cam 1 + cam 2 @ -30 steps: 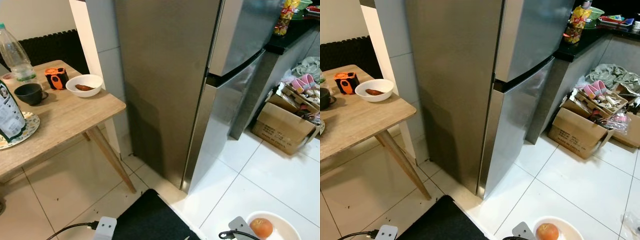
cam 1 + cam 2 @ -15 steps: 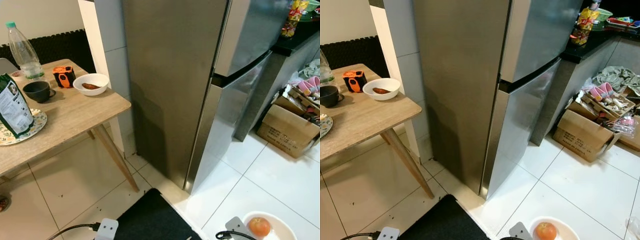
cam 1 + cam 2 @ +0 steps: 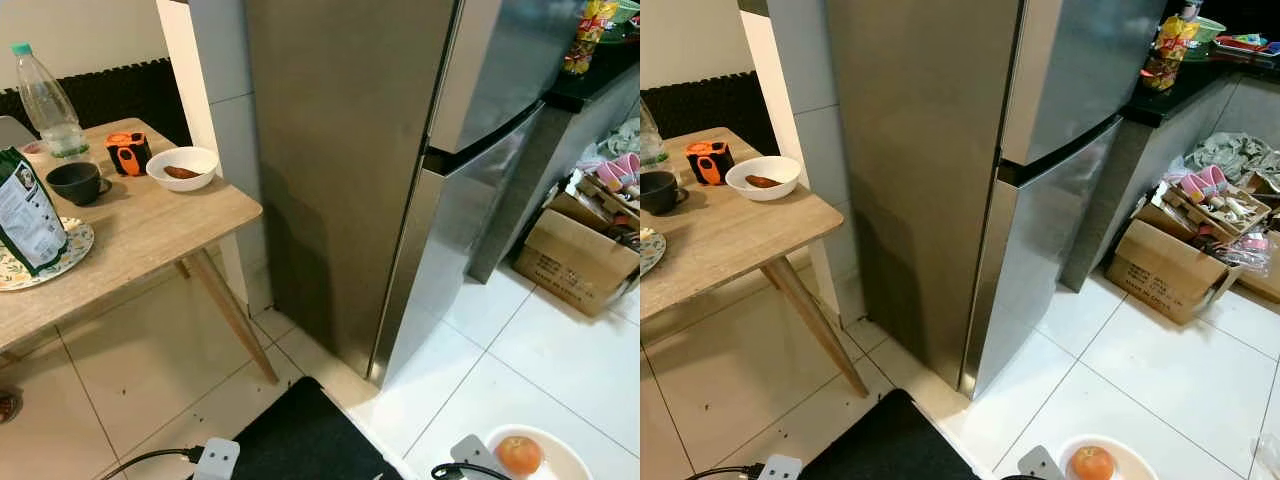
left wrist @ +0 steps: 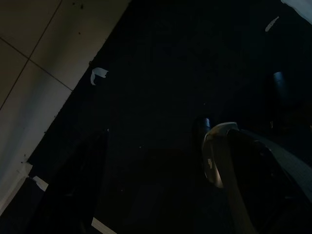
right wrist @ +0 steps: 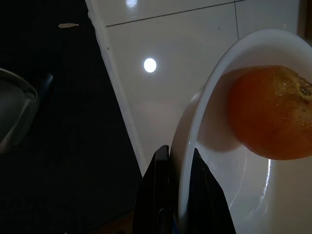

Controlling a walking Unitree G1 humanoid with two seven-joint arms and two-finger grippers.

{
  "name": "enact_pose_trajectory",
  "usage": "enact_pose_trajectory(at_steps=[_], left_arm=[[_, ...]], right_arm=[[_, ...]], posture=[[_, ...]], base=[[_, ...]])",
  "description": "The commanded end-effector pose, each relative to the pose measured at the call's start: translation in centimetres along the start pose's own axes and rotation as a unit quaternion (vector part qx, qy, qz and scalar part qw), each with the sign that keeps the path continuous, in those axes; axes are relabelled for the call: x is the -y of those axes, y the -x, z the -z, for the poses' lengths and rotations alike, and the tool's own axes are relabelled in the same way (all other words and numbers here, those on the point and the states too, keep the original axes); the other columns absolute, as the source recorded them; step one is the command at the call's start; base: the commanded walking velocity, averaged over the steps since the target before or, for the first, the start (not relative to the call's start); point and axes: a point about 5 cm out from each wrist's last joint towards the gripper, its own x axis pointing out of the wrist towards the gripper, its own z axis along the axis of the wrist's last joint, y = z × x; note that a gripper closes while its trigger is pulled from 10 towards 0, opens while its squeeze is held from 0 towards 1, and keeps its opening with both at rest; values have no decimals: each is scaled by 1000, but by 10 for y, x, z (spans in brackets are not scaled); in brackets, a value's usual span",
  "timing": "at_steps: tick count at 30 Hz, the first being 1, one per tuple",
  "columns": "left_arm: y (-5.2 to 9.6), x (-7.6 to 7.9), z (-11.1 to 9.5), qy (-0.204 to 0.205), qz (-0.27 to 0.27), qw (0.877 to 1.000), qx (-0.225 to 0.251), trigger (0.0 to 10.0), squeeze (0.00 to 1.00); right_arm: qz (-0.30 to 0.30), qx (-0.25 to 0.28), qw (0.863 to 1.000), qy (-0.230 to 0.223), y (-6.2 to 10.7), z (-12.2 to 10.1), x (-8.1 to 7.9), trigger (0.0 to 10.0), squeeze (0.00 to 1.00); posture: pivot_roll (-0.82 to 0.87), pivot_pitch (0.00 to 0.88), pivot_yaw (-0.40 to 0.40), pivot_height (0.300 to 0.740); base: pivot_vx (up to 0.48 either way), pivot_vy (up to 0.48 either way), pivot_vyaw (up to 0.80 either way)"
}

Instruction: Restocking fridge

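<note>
The steel two-door fridge stands shut in the middle, its side face toward me. Low on the right I hold a white bowl with an orange-red tomato in it. In the right wrist view my right gripper is shut on the bowl's rim, one finger on each side of the wall, and the tomato lies inside. The left arm hangs idle low on the left over the black mat; its view is very dark.
A wooden table stands at the left with a bottle, a dark cup, a small white bowl and a snack bag. A cardboard box of shoes sits right of the fridge below a black counter. A black mat lies at my feet.
The whole view shifted a second ago, bringing more of the table in. Since half a second ago nothing has visibly moved; the bowl stays in my right gripper.
</note>
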Motion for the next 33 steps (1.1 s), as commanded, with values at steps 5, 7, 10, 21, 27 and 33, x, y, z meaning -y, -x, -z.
enact_pose_trajectory(at_steps=[5, 7, 10, 21, 27, 33], left_arm=[[0, 6, 3, 7, 9, 1000, -6, 10000, 0], [0, 6, 4, 7, 9, 1000, -7, 10000, 0], [0, 6, 4, 7, 9, 1000, -8, 10000, 0], [0, 6, 6, 12, 9, 1000, -11, 10000, 0], [0, 8, 6, 31, 12, 999, -10, 10000, 0], [0, 9, 6, 47, 13, 999, -9, 10000, 0]], right_arm=[[4, -5, 1000, 2, 0, 2, 3, 10000, 0], [4, -5, 1000, 1, 0, 2, 3, 10000, 0], [4, -4, 1000, 1, 0, 2, 3, 10000, 0], [4, -3, 1000, 1, 0, 1, 3, 10000, 0], [2, -1, 1000, 5, 0, 0, 4, 10000, 0], [3, 1, 1000, 7, -1, -1, 5, 10000, 0]], posture=[[6, 0, -42, 740], [7, 0, -40, 740], [8, 0, -41, 740], [10, 0, -42, 740], [8, 0, -51, 740], [-14, 0, -42, 740]], base=[[0, 0, 0], [0, 0, 0], [0, 0, 0], [0, 0, 0], [0, 0, 0], [0, 0, 0]])
